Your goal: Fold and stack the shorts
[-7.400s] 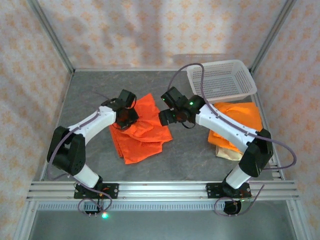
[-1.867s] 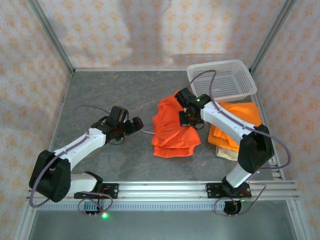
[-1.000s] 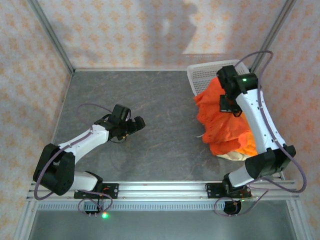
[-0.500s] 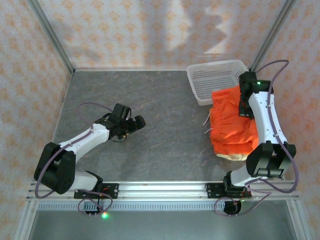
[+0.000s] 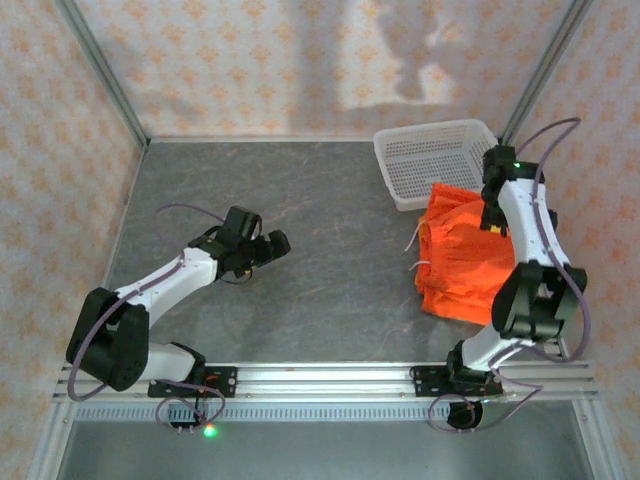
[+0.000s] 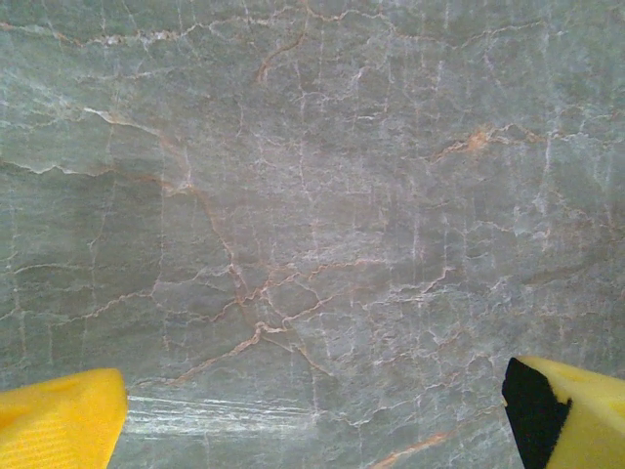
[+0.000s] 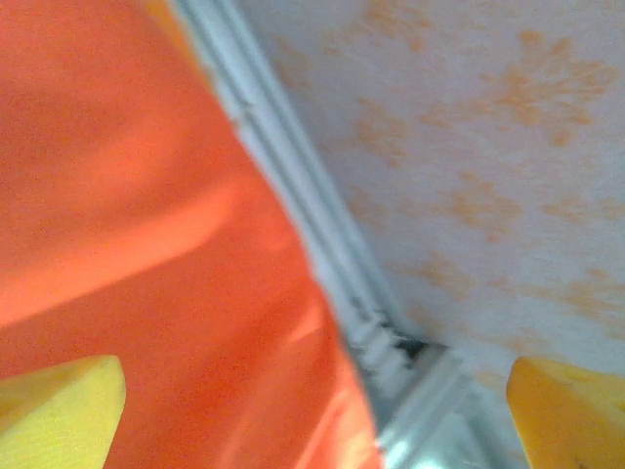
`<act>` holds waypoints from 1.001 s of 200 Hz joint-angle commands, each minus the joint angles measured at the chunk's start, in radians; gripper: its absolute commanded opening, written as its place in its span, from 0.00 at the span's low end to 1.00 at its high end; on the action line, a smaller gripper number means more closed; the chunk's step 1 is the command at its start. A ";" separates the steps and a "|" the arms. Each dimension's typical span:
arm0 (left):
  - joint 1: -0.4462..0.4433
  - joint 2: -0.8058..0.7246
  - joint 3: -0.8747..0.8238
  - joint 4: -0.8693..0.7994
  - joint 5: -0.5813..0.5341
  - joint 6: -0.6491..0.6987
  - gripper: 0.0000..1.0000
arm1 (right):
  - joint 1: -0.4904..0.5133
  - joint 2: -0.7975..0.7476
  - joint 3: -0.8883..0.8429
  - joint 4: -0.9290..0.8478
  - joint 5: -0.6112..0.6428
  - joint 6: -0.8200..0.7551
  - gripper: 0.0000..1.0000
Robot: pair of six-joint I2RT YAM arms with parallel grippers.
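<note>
On the table [image 5: 330,190], far right: orange shorts [image 5: 462,262] heaped beside a white basket [image 5: 440,160].
Right fingers [image 7: 59,410]: apart, over the shorts.
Left fingers [image 6: 59,420]: apart, over bare table.

We can read no text, label, brand or number on the shorts [image 5: 462,262], basket [image 5: 440,165], tabletop [image 5: 330,210] or walls [image 5: 250,70].

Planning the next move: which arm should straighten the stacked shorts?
Right, likely: the right gripper hangs open at the shorts' edge; the left gripper is open over the table, well apart from them.
</note>
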 commanded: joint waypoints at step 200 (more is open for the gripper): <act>0.000 -0.396 -0.140 0.160 -0.803 0.434 1.00 | 0.045 -0.404 -0.454 0.735 -0.722 0.080 0.99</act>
